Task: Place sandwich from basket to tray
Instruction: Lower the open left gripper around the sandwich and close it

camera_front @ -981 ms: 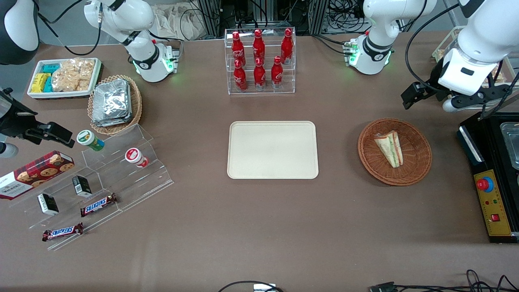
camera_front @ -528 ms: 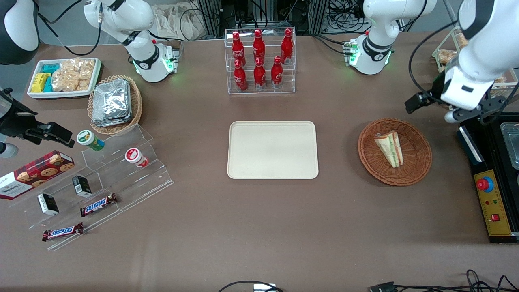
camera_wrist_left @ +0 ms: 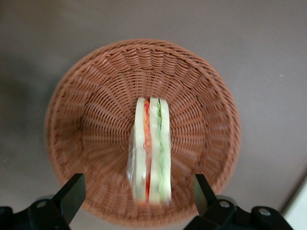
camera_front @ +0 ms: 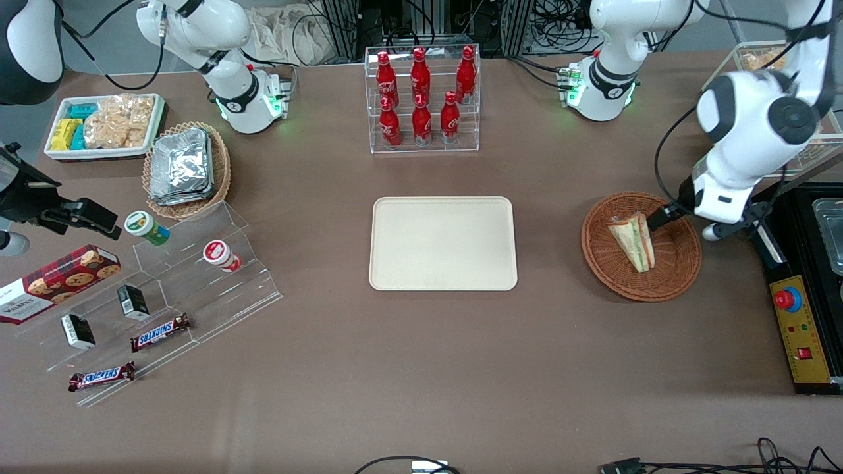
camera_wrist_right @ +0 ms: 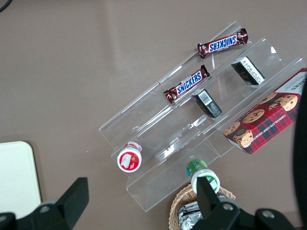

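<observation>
The sandwich [camera_front: 633, 241], a clear-wrapped white wedge with green and red filling, stands on edge in the round dark-brown wicker basket [camera_front: 678, 263] toward the working arm's end of the table. It also shows in the left wrist view [camera_wrist_left: 151, 148], in the middle of the basket [camera_wrist_left: 86, 120]. My left gripper [camera_front: 685, 220] hangs above the basket, over the edge farther from the front camera. It is open wide and empty [camera_wrist_left: 138, 201], its two black fingers [camera_wrist_left: 72, 194] straddling one end of the sandwich from above without touching it. The beige tray [camera_front: 442, 243] lies bare at the table's middle.
A clear rack of red bottles [camera_front: 421, 99] stands farther from the front camera than the tray. A black machine with a red button [camera_front: 797, 309] sits beside the basket at the table's end. Snack racks, a tan basket of foil packets [camera_front: 184, 168] and a white dish lie toward the parked arm's end.
The left arm has swung from beyond the basket toward the front camera and down, bringing the gripper over the basket. The sandwich and basket have not moved.
</observation>
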Robot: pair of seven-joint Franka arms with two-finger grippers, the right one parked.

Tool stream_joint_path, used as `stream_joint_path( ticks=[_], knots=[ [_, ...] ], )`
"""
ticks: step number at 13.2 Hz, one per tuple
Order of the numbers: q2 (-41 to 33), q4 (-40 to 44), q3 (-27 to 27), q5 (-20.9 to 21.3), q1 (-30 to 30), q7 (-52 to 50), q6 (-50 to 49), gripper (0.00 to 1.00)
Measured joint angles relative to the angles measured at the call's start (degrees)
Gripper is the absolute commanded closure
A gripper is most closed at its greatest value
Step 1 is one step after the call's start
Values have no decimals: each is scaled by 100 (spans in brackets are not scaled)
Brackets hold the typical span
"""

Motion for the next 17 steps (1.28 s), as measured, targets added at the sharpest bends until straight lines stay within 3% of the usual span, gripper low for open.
stream_joint_path(
  ticks=[4,12,14,15,17],
  knots=[
    [968,-380,22,-4,-8,-147,1399,0],
    [1245,-367,22,-7,-48,-292,1629,2],
    [1291,-366,22,-8,-118,-404,1663,11],
    [1302,-366,21,-8,-170,-464,1670,22],
    [1305,-365,21,-8,-231,-545,1675,56]
  ],
)
